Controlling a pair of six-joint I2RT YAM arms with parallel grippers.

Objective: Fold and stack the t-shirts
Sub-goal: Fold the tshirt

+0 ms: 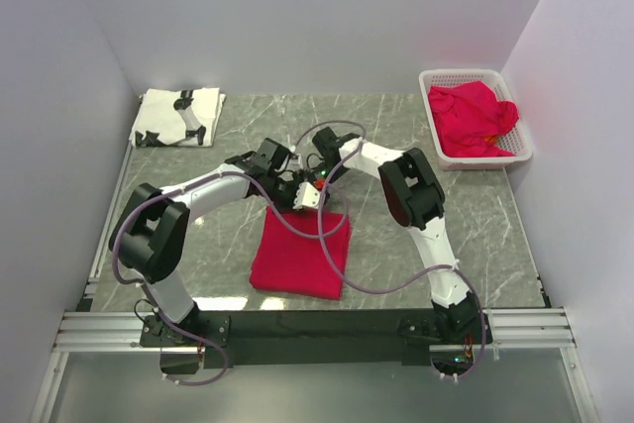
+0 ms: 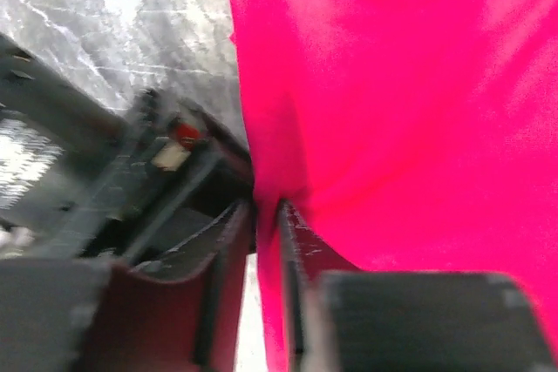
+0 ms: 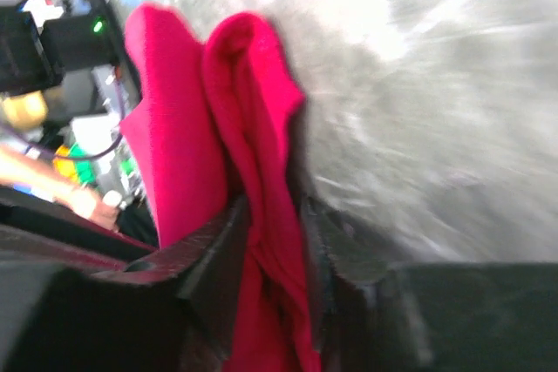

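The left arm (image 1: 203, 188) and right arm (image 1: 431, 245) are white tubes between bulky black joints. Purple-grey cables (image 1: 118, 237) loop back from the left gripper (image 1: 297, 197) and right gripper (image 1: 319, 181). Fingers (image 3: 349, 254) are dark and ridged.

My top camera sits high behind the arm bases (image 1: 176, 329), looking down and forward over the whole grey marbled tabletop (image 1: 495, 215). Each wrist camera peers along its own jaws from very close, the folded bright red cloth t-shirt (image 1: 287, 266) between and beyond them; all three views share it.
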